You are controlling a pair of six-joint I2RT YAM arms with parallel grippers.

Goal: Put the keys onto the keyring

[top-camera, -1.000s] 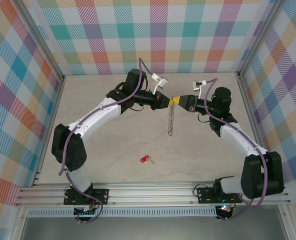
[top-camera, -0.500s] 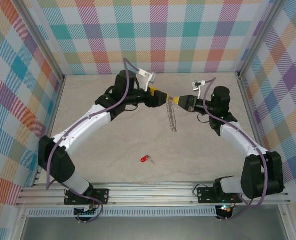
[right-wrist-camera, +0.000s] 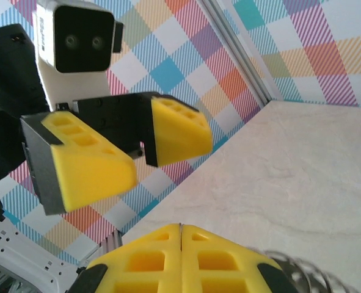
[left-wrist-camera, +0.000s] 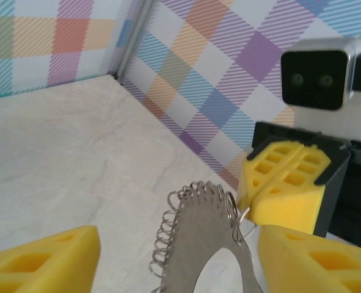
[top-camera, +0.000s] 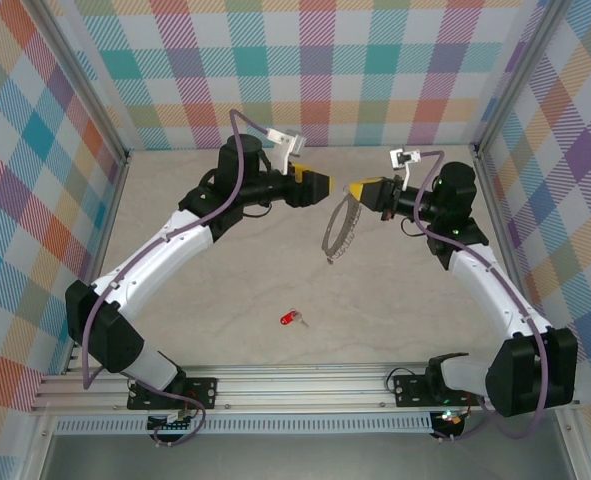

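The keyring (top-camera: 337, 232) is a flat, ring-edged silver hoop that dangles above the table from my right gripper (top-camera: 358, 190), which is shut on its top end. My left gripper (top-camera: 320, 184) stands open just left of it, touching nothing. In the left wrist view the keyring (left-wrist-camera: 200, 237) hangs between my spread fingers (left-wrist-camera: 46, 262), and the right gripper's shut pads (left-wrist-camera: 288, 189) pinch its end ring. From the right wrist my own gripper (right-wrist-camera: 180, 228) is shut, the keyring (right-wrist-camera: 305, 273) trails at the bottom right, and the left gripper's open fingers (right-wrist-camera: 88, 165) face me. The red-headed key (top-camera: 291, 319) lies on the table.
The marble-look table (top-camera: 225, 290) is boxed in by checked walls on three sides. An aluminium rail (top-camera: 305, 385) carries both arm bases along the near edge. The key lies well in front of both grippers.
My left gripper let go of the keyring's top, opened and drew back to the left. The right gripper rose, and the hanging keyring swung left.
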